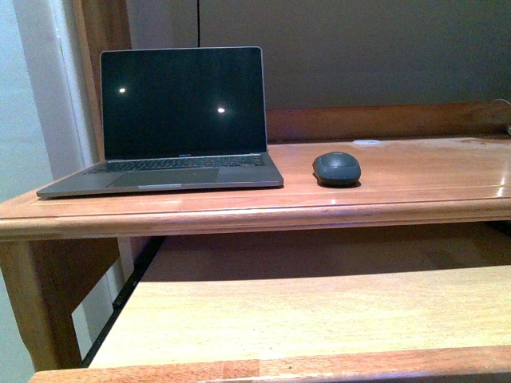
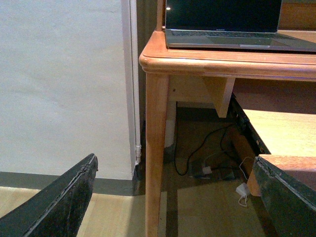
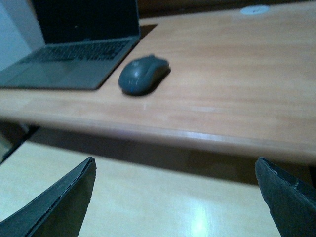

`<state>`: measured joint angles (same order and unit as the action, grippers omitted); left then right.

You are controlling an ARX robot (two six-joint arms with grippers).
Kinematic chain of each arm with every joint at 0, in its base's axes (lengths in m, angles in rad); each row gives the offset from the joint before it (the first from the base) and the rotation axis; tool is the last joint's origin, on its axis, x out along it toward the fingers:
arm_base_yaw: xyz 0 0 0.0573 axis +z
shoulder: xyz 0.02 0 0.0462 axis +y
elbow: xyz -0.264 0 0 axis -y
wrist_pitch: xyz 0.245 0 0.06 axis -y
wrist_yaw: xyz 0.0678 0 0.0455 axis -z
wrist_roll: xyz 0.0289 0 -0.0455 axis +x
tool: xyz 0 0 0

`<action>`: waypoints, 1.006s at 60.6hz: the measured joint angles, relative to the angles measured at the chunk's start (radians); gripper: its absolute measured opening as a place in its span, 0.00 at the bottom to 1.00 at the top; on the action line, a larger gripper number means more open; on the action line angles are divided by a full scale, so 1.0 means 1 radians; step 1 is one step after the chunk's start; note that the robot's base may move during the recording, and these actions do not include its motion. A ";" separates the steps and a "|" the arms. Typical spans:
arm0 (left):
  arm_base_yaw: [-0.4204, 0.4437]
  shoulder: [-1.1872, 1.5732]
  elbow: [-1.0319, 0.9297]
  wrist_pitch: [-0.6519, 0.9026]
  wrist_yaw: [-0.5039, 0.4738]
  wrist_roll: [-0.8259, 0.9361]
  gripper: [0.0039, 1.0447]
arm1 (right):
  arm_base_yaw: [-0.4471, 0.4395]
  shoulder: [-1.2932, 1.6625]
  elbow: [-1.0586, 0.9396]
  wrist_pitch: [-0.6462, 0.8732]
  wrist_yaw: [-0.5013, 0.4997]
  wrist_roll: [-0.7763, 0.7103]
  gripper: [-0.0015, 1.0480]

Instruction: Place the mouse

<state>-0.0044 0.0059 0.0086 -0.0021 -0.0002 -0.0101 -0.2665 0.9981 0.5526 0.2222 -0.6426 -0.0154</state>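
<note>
mouse [image 1: 336,168] lies beside laptop [image 1: 172,159], long axis roughly front-to-back

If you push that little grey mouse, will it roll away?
The small dark grey oval mouse sits low and flat, so it probably slides rather than rolls or tips. Its domed matte back may slip from a pinch.

This looks like a desk corner in a study or small office, probably in a home, though little of the room shows. A polished wooden desk surface [image 1: 415,171] with a raised back rail carries an open laptop [image 1: 184,104], its screen dark, and a cordless mouse [image 1: 336,168] beside it. Under it a pale sliding shelf [image 1: 303,311] is pulled out. The desk stands against a plain white wall [image 2: 59,84] on a light wood floor [image 2: 113,217], with loose cables [image 2: 241,190] lying beneath.
</note>
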 joint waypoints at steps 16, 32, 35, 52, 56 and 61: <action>0.000 0.000 0.000 0.000 0.000 0.000 0.93 | -0.175 -0.173 -0.239 -0.265 -0.217 -0.305 0.93; 0.000 0.000 0.000 0.000 0.000 0.000 0.93 | 0.129 0.022 -0.319 0.117 0.094 -0.285 0.93; 0.000 0.000 0.000 0.000 0.000 0.000 0.93 | 0.188 0.077 -0.315 0.187 0.149 -0.257 0.93; 0.000 0.000 0.000 0.000 0.000 0.000 0.93 | 0.500 0.537 -0.041 0.496 0.555 -0.090 0.93; 0.000 0.000 0.000 0.000 0.000 0.000 0.93 | 0.532 0.616 0.058 0.493 0.635 -0.072 0.93; 0.000 0.000 0.000 0.000 0.000 0.000 0.93 | 0.555 0.683 0.153 0.478 0.707 -0.066 0.93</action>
<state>-0.0044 0.0059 0.0082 -0.0021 -0.0002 -0.0101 0.2882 1.6814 0.7055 0.7002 0.0647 -0.0811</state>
